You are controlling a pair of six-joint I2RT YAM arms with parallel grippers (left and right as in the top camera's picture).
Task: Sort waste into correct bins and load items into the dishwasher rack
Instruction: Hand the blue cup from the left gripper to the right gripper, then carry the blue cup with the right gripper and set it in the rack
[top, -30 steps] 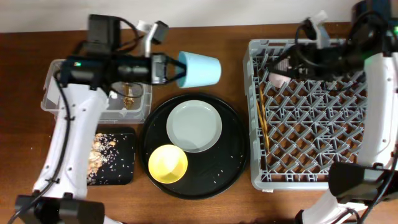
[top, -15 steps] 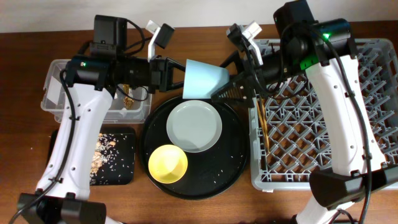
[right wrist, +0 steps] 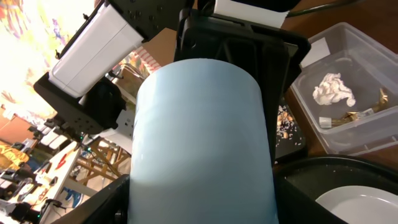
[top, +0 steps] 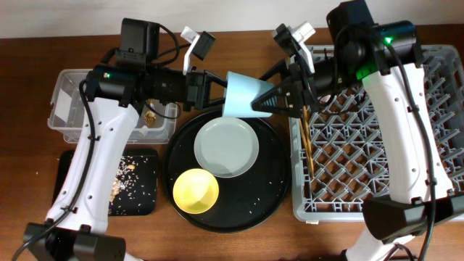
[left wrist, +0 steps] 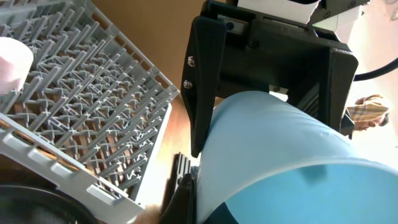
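The small blue cup [top: 246, 94] hangs on its side above the table, between both arms. My left gripper [top: 217, 87] is shut on its wide rim; it fills the left wrist view [left wrist: 280, 155]. My right gripper [top: 283, 98] is open, with one finger on each side of the cup's narrow end, very close to it [right wrist: 199, 143]. The grey-green plate [top: 226, 147] and the yellow bowl [top: 196, 190] sit on the round black tray [top: 272, 181]. The chopsticks [top: 307, 145] lie in the dishwasher rack [top: 377, 188]. A pink cup [left wrist: 12, 62] stands in the rack.
The clear tub [top: 65, 109] at the left holds the white tissue [right wrist: 333, 87] and the gold wrapper [right wrist: 360, 112]. The shallow black tray [top: 141, 203] in front of it holds food scraps [top: 119, 181]. Crumbs dot the round tray.
My left gripper carried the blue cup to the right. My right arm swung from over the rack to the left and its fingers now bracket the cup's narrow end.
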